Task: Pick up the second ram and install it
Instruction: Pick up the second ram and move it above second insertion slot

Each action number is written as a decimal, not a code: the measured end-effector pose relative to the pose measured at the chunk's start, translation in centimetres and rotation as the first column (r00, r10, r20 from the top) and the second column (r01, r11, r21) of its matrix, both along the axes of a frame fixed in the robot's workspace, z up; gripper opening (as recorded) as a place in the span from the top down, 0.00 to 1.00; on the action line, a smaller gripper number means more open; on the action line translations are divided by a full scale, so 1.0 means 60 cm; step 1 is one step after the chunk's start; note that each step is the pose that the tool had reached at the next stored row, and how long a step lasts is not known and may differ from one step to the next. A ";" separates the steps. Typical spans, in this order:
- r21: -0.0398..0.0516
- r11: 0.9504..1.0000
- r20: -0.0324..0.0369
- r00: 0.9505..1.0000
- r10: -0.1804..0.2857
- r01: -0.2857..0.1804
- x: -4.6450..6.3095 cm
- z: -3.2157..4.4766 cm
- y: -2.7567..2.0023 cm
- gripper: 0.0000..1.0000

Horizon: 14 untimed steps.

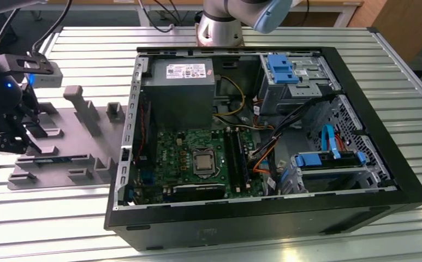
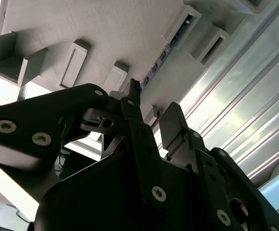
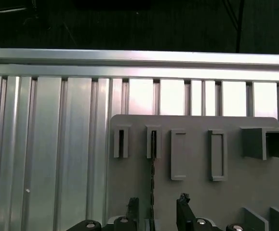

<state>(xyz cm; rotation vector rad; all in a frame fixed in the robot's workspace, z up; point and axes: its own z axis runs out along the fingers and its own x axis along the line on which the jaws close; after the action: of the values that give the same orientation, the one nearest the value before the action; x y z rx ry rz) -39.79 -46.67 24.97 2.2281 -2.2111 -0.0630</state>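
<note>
You have one second ram (image 3: 152, 163) standing on edge in the grey holder (image 3: 226, 202), your gripper (image 3: 156, 206) spread open, its two fingers (image 3: 184, 208) clear on either side.

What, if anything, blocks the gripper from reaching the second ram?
Probably yes: the gripper hangs open in line with the second ram, standing on edge in the grey holder; nothing shows between them.

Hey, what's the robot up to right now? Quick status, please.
Gripper open, over the gray holder. Memory stick on edge in its slot, in line with the gripper, not gripped. Nothing between them.
</note>
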 end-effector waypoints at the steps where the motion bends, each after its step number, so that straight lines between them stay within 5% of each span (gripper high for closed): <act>1: 0.000 1.000 0.000 1.000 0.000 0.000 0.000 -0.002 -0.0005 0.56; 7: 0.000 1.000 0.000 1.000 0.000 0.000 0.000 -0.004 -0.0007 0.56; 14: 0.000 1.000 0.000 1.000 0.000 0.000 -0.001 -0.022 -0.0023 0.56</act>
<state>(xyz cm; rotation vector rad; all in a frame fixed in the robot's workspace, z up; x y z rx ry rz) -39.85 -46.81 23.65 2.2281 -2.2110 -0.0628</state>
